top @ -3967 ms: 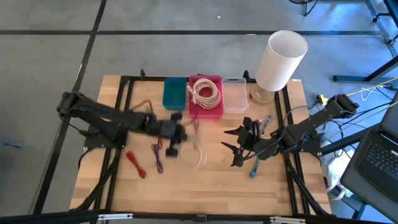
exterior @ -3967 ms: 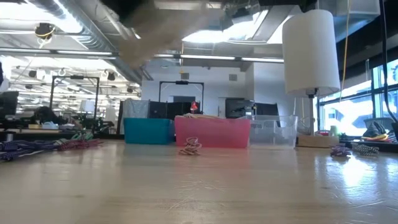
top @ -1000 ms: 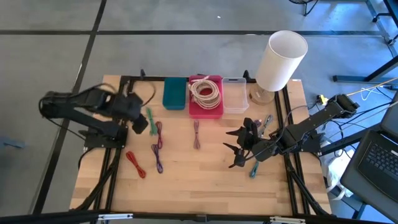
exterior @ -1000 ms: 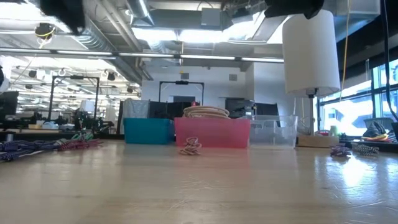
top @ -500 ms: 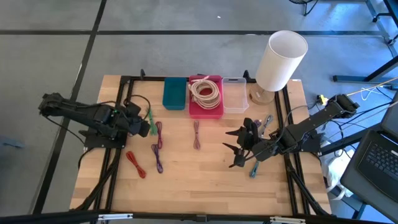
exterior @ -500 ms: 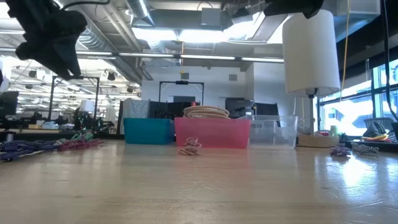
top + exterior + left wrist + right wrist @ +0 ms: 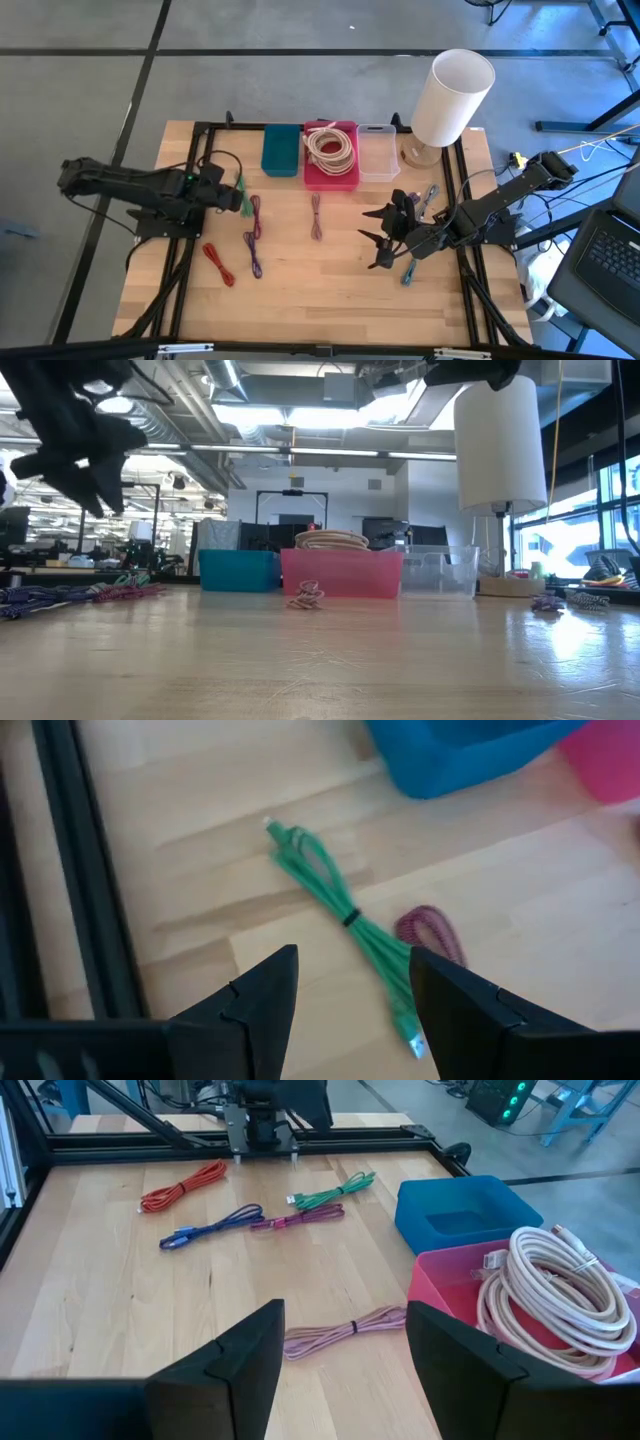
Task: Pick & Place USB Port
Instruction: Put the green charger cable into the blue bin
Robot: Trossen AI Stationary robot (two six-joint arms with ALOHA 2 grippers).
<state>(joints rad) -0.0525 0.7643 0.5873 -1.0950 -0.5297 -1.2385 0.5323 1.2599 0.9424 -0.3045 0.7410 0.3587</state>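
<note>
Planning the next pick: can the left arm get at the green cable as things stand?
Probably yes. The left gripper hangs open right beside the green cable, which lies bare on the table, only its far end meeting the maroon cable.

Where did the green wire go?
In the high view the green cable lies on the table's left side, just below the blue bin, beside the purple cable. The left claw hovers open right over it.

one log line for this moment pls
left gripper open above green cable | right gripper open, idle at right side | white cable coiled in pink bin | blue bin empty
</note>
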